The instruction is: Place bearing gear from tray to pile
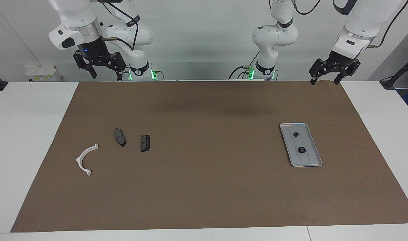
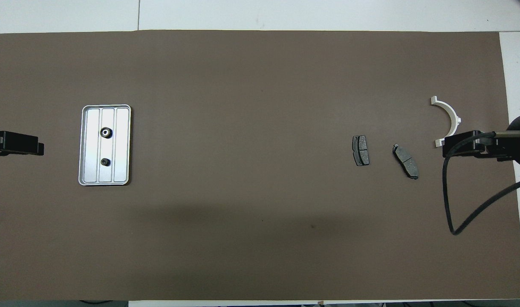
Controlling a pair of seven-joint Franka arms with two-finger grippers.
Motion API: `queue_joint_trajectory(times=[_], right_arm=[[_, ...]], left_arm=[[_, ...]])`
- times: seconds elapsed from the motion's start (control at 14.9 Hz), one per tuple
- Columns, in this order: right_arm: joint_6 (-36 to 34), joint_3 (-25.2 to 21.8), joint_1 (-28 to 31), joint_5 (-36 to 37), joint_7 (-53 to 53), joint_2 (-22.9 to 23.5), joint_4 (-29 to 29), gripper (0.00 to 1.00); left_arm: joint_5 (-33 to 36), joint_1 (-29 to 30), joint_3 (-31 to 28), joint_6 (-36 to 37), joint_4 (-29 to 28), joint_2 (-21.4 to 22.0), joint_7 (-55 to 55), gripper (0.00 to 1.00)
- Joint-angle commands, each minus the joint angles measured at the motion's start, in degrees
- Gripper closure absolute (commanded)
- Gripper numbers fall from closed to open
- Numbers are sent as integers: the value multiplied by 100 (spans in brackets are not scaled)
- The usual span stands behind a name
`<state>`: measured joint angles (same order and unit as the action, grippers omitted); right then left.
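The silver ridged tray [image 1: 310,158] [image 2: 122,145] lies on the brown mat toward the left arm's end. Two small dark bearing gears rest in it: a larger one [image 1: 301,150] [image 2: 105,132] and a smaller one [image 1: 295,134] [image 2: 105,161] nearer the robots. Toward the right arm's end lies the pile: a white plastic arc [image 1: 85,159] [image 2: 448,117] and two dark pads [image 1: 120,137] [image 1: 145,142] [image 2: 361,150] [image 2: 405,161]. My left gripper [image 1: 325,80] [image 2: 38,148] hangs open and empty, high over the mat's edge. The right gripper [image 1: 105,72] [image 2: 445,151] is also raised, open and empty.
The brown mat [image 1: 204,187] covers most of the white table [image 1: 30,134]. A black cable [image 2: 452,200] loops down from the right arm. Both arm bases [image 1: 140,68] [image 1: 266,68] stand at the table's edge.
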<state>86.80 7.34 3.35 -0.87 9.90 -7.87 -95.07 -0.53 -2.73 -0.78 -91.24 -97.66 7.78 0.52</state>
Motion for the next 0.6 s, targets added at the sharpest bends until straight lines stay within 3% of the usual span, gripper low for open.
queue_joint_trajectory(times=[0.0,0.27,0.4,0.54], right_arm=[[48,4,43,-133,3,-65,-91,0],[48,4,43,-133,3,-65,-91,0],[48,4,43,-133,3,-65,-91,0],[48,4,43,-133,12,-65,-91,0]], left_arm=[[-26,-52,-45,-201,-272,206,132,0],[-26,70,-89,124,-490,372,185,0],[-26,176,-89,-724,-1199,583,334,0],[-26,289,-98,-1271,-1650,523,466,1]])
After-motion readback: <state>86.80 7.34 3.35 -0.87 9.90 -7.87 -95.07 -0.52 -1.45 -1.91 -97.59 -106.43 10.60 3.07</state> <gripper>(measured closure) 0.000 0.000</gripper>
